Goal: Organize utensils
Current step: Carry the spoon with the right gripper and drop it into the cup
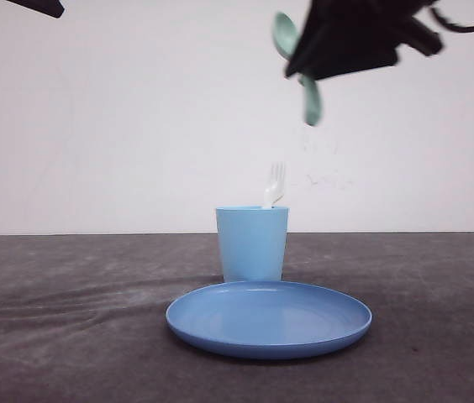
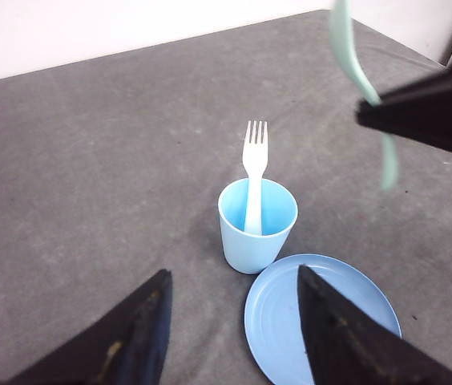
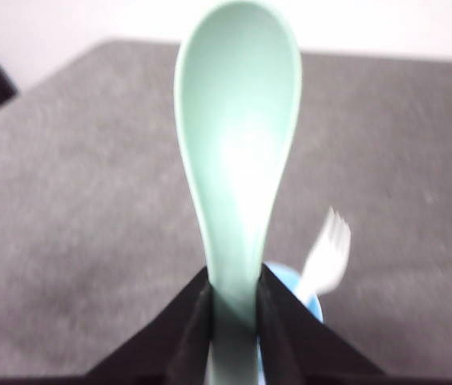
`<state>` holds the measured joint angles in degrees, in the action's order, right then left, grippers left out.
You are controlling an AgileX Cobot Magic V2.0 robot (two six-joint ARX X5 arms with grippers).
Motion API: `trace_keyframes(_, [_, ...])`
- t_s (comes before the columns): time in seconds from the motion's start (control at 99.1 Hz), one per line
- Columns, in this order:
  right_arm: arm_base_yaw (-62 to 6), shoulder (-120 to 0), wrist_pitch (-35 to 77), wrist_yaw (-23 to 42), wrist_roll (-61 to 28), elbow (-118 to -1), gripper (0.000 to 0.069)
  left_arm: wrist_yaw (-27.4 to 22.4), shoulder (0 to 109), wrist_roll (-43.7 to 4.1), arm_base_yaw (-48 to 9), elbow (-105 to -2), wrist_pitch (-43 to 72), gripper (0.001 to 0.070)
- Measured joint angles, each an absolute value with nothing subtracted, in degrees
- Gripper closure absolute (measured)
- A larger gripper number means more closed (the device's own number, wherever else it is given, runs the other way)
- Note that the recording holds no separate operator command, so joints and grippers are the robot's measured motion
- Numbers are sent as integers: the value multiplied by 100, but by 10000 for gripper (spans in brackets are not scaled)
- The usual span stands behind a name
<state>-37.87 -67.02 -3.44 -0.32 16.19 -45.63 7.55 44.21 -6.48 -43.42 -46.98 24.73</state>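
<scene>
High above the cup [image 1: 252, 243] — spoon [image 1: 287, 35] pinched in right hand [image 1: 338, 46], fork [image 1: 274, 185] standing inside below.

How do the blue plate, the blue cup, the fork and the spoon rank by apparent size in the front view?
1. Blue plate, widest by far.
2. Blue cup.
3. Mint spoon, partly hidden by the right gripper and held aloft, perhaps nearer the camera, so unsure.
4. White fork; just its tines clear the cup rim.

Spoon [image 1: 308, 99] mid-handle hidden by right tool [image 1: 338, 50]; fork [image 1: 274, 186] handle hidden inside cup [image 1: 252, 243].
</scene>
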Motion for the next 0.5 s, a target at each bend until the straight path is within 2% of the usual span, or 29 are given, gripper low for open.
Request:
trace_keyframes(0.111, [-3782,-7133,-832,-25,1511,-4584,613,757,4418,-685,-4342,-4698,2473,414])
trace_keyframes(0.504, [-3789,-8534,-897,-21,834,-5354,613,757,4421,-690,-4342,-4698,2488,414])
